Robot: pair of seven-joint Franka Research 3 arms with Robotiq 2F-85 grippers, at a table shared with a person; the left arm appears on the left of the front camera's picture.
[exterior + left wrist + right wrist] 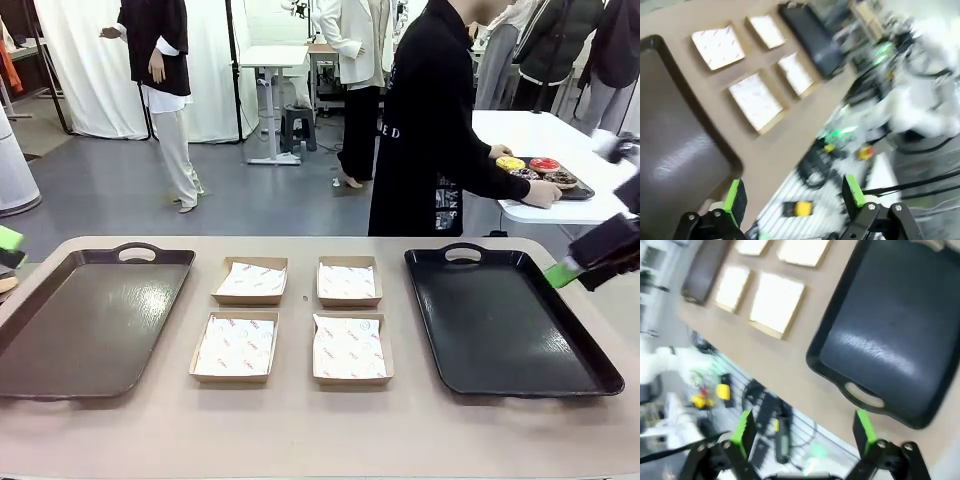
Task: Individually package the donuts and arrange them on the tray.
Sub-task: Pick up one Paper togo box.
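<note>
Several donuts sit on a small dark tray on a white table behind the person: yellow, red, purple and chocolate-brown. The person's hand rests on that tray. On my table lie a brown tray, a black tray and several paper-lined cardboard boxes. My left gripper hangs open off the table's left edge with nothing in it. My right gripper is open and holds nothing at the black tray's right rim.
The boxes stand two by two between the trays. The left wrist view looks past the brown tray over the table's near edge to cables and gear below. The black tray's handle faces my right gripper.
</note>
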